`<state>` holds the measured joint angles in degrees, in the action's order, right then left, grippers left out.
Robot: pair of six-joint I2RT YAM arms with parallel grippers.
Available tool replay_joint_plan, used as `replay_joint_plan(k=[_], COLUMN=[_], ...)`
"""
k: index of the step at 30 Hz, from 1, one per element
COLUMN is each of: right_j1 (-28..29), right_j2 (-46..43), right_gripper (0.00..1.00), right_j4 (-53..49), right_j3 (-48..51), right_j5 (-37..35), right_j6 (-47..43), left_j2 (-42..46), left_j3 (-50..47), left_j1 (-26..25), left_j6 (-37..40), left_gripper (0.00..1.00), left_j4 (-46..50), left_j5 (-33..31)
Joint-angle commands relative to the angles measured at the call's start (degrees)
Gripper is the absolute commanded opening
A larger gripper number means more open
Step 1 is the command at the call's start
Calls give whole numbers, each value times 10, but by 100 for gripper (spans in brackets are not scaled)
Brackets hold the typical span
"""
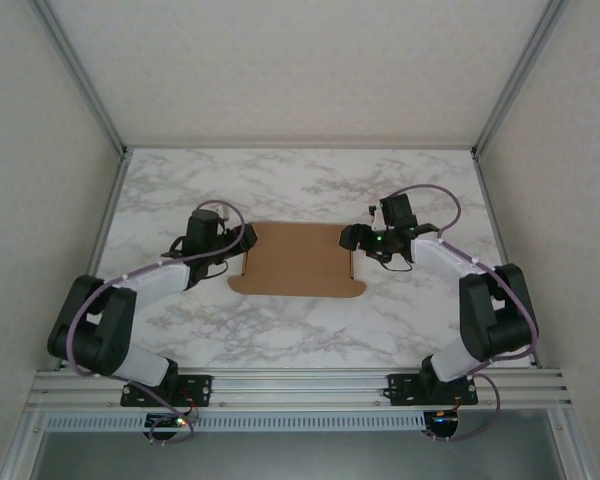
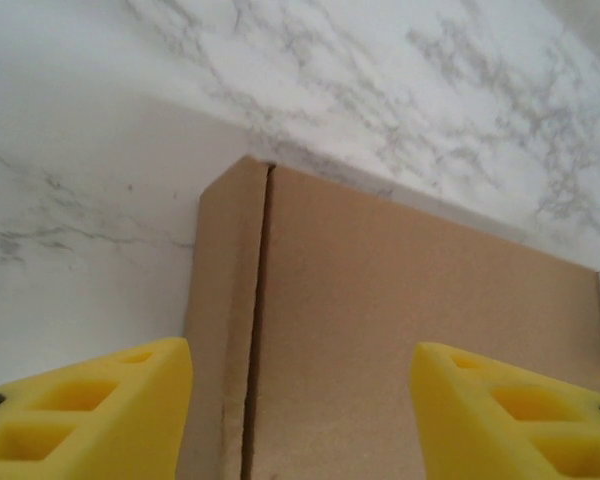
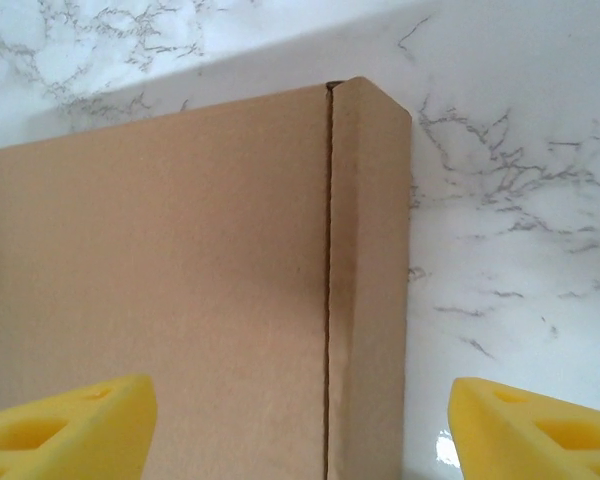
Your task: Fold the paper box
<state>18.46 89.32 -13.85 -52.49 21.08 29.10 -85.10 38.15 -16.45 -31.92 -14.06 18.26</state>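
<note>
One paper box (image 1: pixel 298 258) lies on the marble table (image 1: pixel 280 180) — brown, thin, w/ veined white stone on every side of it. 2 arms, one at each short end of the box. The left gripper (image 1: pixel 238 238) sits at the box's left end and the right gripper (image 1: pixel 354 238) at its right end, both close over the edges. Along the box's near side a wider flap (image 1: pixel 296 288) w/ rounded corners sticks out toward the arm bases.

Yellow fingers: 2 per wrist cam, 4 in all. The left fingers (image 2: pixel 100 410) stand apart, jaws open and gripping nothing. Below the gap is the box's left edge, w/ a narrow left strip (image 2: pixel 225 320) outside a crease. The right fingers (image 3: pixel 70 420) stand wider apart — open too, nothing between them. The box's right strip (image 3: pixel 365 300) lies under that gap. Can't tell if either strip lies flat or stands up.

Further out from the box there are 2 slanted metal frame posts (image 1: pixel 80 75), one beyond each far corner. 2 purple cables (image 1: pixel 440 192), one looping over each arm.
</note>
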Motion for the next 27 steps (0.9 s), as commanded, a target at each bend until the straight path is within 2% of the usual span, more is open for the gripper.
replay_joint_plan(k=[1,6,13,22,27], right_j1=[-12,-30,-56,-64,-61], right_j2=[19,65,115,154,148], right_gripper=[77,78,80,82,83], right_j4=[53,74,127,243,239], right_j3=[5,0,18,40,39], right_j5=[62,109,156,299,306], right_j6=[20,15,36,91,90], left_j2=[-15,-39,-52,-93,-113], left_j3=[4,-20,-39,-53,-56], left_j1=[7,14,42,81,96], left_j6=[9,-7,-32,-47,-52], left_gripper=[57,51,35,22,15], left_j4=[-17,-52,-61,-83,-88], left_j5=[41,63,74,114,133])
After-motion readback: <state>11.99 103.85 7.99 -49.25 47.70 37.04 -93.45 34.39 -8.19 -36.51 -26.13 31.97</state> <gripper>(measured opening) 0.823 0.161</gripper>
